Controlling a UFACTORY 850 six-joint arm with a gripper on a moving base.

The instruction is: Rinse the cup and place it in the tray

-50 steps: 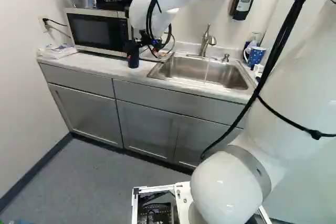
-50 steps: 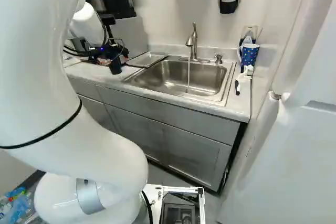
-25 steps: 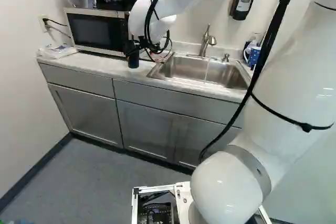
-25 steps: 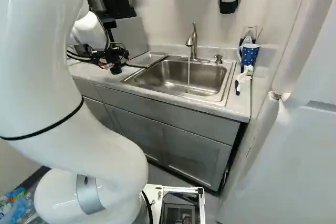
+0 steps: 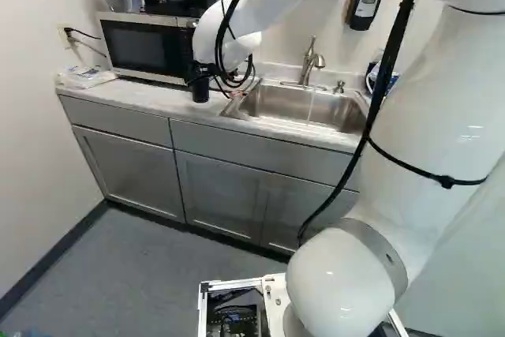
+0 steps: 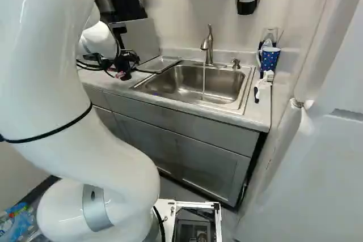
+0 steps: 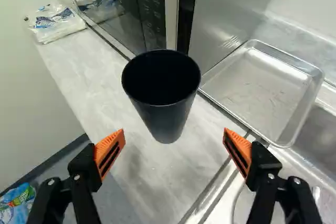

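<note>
Arm sits lower than before; pincer wide. Centre cup between pads before closing gently.

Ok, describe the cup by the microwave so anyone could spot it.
Find the microwave on the counter, left of the sink in the left base view. Near its corner, beside the metal tray, stands a dark cup narrowing downward. It is plain, unlike the dotted blue mug across the sink.
</note>
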